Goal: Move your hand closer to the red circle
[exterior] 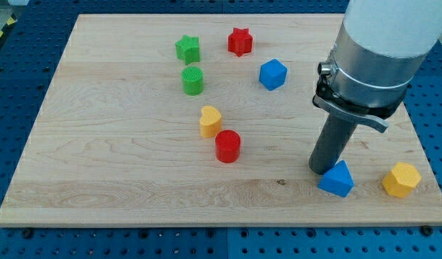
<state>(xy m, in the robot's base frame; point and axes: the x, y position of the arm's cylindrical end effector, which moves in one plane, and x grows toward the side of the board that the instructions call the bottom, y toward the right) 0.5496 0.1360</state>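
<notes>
The red circle [227, 146] is a short red cylinder standing near the middle of the wooden board [98, 144]. My tip [322, 170] is down on the board far to the view's right of it, about a fifth of the view's width away. The tip stands right beside a blue triangular block [337, 179], just at that block's upper left. A yellow heart block [210, 121] sits just above and left of the red circle, close to it.
A green star [187, 49], a red star [240, 42], a green cylinder [193, 80] and a blue hexagonal block [273, 74] lie in the view's upper middle. A yellow hexagonal block [401, 180] sits at the lower right, near the board's edge.
</notes>
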